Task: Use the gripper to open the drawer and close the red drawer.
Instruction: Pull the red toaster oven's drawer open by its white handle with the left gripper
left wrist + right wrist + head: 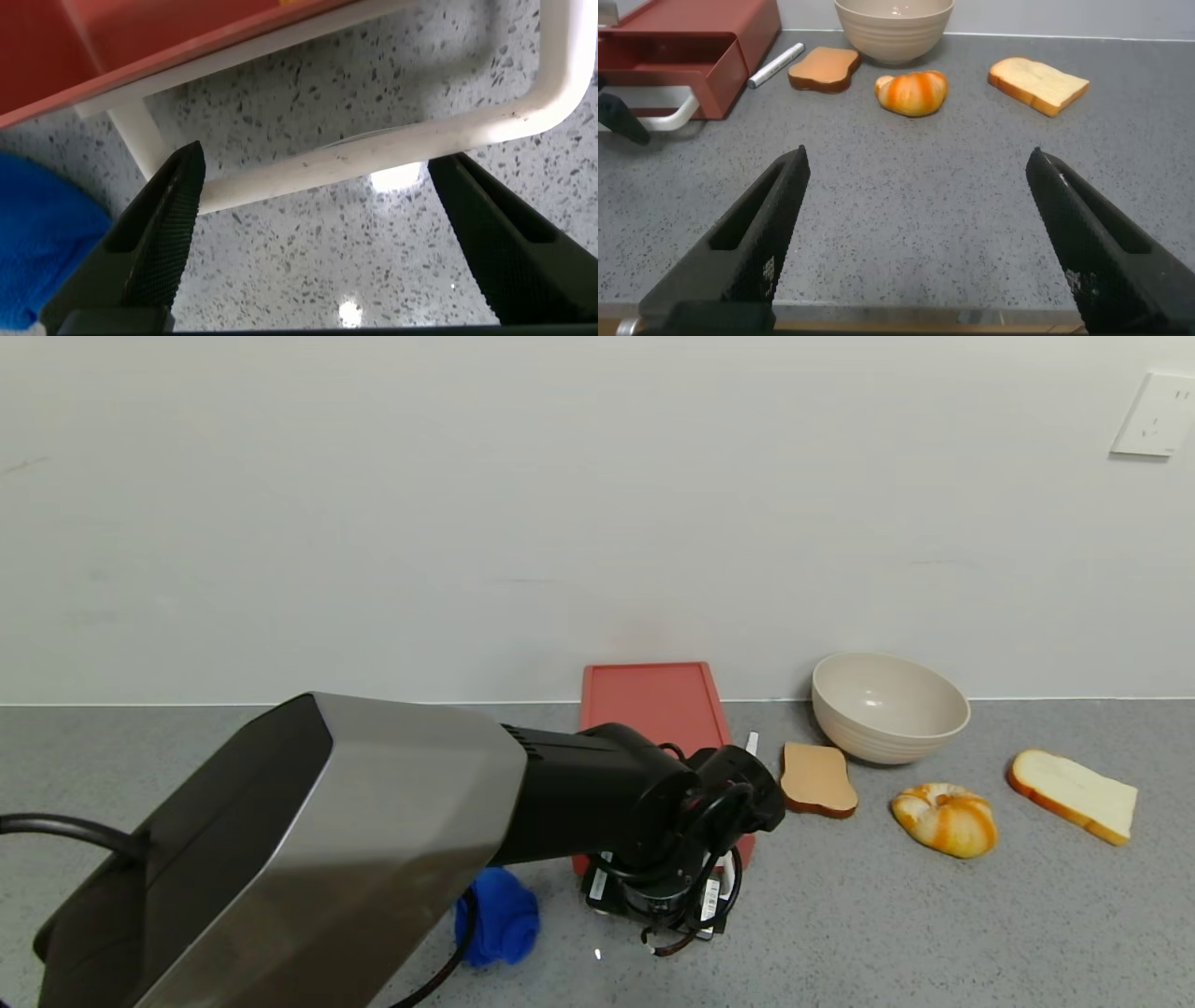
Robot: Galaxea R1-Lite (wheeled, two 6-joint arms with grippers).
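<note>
My left gripper [313,233] hangs with jaws spread wide, the white rectangular loop handle [392,154] of the flat salmon-red plastic drawer [653,709] lying across the gap between my fingertips, seemingly untouched. If I close off-centre, one tip could slip off the bar and shove the light box sideways. My right gripper [910,233] idles open, well apart.

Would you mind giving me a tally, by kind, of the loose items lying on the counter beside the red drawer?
Bread and pastry pieces: 3, namely brown toast slice, orange croissant, white bread slice
Bowls: 1, beige bowl
Markers: 1, white marker
Blue objects: 1, blue object, kind unclear
Total: 6
</note>
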